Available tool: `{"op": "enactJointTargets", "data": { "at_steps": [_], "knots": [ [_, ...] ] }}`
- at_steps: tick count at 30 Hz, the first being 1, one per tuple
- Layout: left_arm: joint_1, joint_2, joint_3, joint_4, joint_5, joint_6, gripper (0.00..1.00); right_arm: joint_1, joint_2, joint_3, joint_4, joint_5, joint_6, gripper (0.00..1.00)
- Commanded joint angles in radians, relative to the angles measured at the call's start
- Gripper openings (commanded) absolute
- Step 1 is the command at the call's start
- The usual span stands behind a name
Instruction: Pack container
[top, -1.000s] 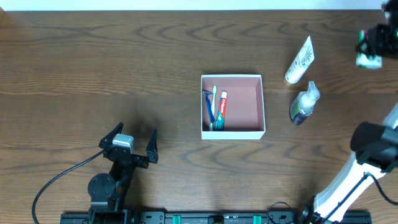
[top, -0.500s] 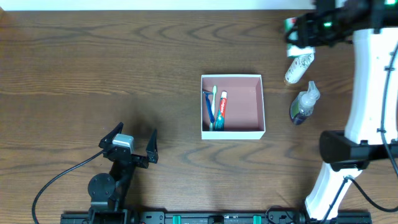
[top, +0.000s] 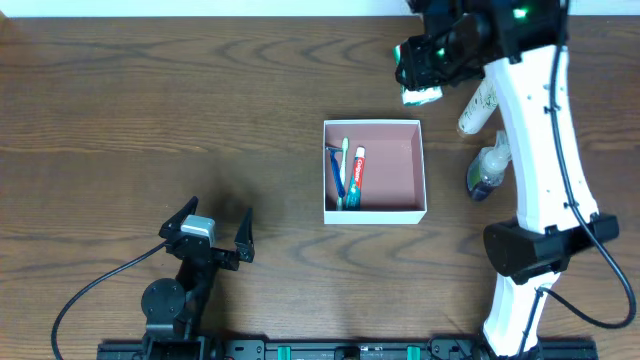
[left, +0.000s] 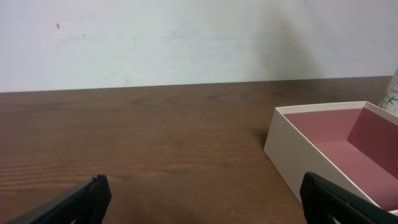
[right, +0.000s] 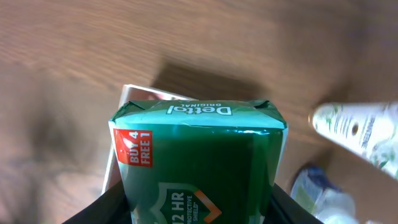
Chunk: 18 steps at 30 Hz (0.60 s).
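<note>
The container (top: 418, 170) is a shallow white-walled box with a pink inside at the table's middle. It holds a toothbrush (top: 342, 172) and a toothpaste tube (top: 357, 172) along its left side. It also shows in the left wrist view (left: 292, 149). My right gripper (top: 420, 82) is shut on a green soap packet (right: 199, 162) and holds it in the air just beyond the container's far right corner. My left gripper (top: 212, 232) is open and empty, raised at the front left, away from the container.
A white tube (top: 482, 98) and a small clear pump bottle (top: 488, 168) lie right of the container. The right arm's white links (top: 545, 150) pass over them. A black cable (top: 90, 290) runs at the front left.
My right arm has swung left from the far right edge, carrying the green soap packet to just beyond the container's far right corner. The left arm has not moved.
</note>
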Motion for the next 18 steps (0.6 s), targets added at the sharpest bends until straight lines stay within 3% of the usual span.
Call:
{"op": "enactJointTargets", "data": {
  "at_steps": [1,8,18],
  "knots": [
    [0.004,-0.006,-0.018,-0.033,0.006,-0.005,0.98,0.008,-0.018,-0.1,0.035,0.064,0.154,0.28],
    [0.004,-0.006,-0.018,-0.033,0.006,-0.005,0.98,0.035,-0.018,-0.297,0.116,0.064,0.255,0.27],
    [0.004,-0.006,-0.018,-0.033,0.006,-0.005,0.98,0.098,-0.018,-0.318,0.088,0.086,0.335,0.23]
  ]
}}
